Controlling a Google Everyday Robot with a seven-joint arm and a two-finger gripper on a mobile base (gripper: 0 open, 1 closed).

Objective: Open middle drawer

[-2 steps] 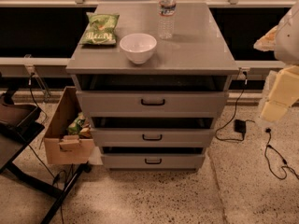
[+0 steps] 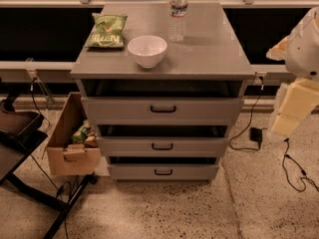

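Note:
The grey cabinet (image 2: 209, 54) stands in the middle of the camera view with three drawers. The middle drawer (image 2: 199, 147) has a flat grey front and a small black loop handle (image 2: 162, 146). It stands a little out, with a dark gap above its front. The taller top drawer (image 2: 119, 109) and the smallest bottom drawer (image 2: 189, 172) also stand a little out. My gripper (image 2: 286, 126) hangs at the pale end of the arm by the right edge. It is well to the right of the cabinet, higher than the cabinet top, and touches nothing.
On the cabinet top are a white bowl (image 2: 147, 50), a green snack bag (image 2: 106, 31) and a water bottle (image 2: 178, 14). A cardboard box (image 2: 65, 148) stands left of the cabinet, next to a black stand (image 2: 20, 133). Cables and a power adapter (image 2: 256, 134) lie on the floor at right.

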